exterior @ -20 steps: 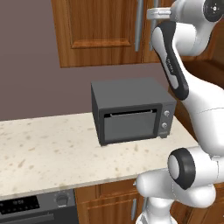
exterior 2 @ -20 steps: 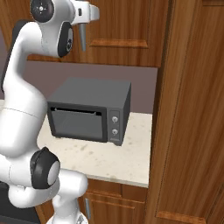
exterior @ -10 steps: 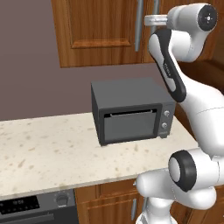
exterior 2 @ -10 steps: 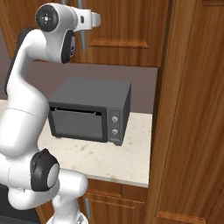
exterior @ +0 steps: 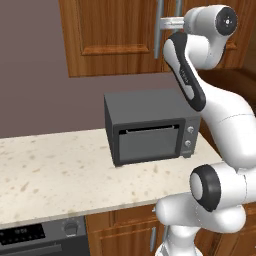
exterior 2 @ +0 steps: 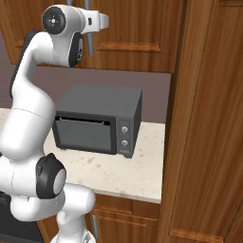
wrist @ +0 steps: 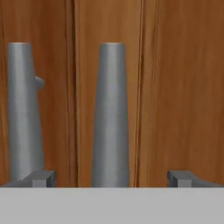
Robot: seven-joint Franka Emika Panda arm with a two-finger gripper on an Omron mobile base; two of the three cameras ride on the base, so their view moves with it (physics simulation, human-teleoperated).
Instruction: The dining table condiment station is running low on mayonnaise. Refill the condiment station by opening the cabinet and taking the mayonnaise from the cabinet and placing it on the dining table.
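Arm's hand has swung in toward the cabinet (exterior: 115, 35) doors over the last second; earlier it sat further back. Base views unchanged otherwise.

Cabinet is closed, both doors flush. Grey toaster oven (exterior: 150, 132) sits on the speckled counter (exterior: 50, 175) directly below, untouched. Two vertical bar handles show in the hand view: left handle (wrist: 24, 109) and right handle (wrist: 111, 113), either side of the door seam.

Gripper (wrist: 111, 178) is spread wide, holding nothing, with the right handle between the fingertips (wrist: 181, 178).

Mayonnaise is presumably behind the closed doors; can't confirm.

Risks:
- Fingers may not yet reach past the bar, so closing now could pinch air or slip off.
- Left fingertip is near the left handle, could snag it.
- Pulling straight instead of along the hinge arc could slip the grip.
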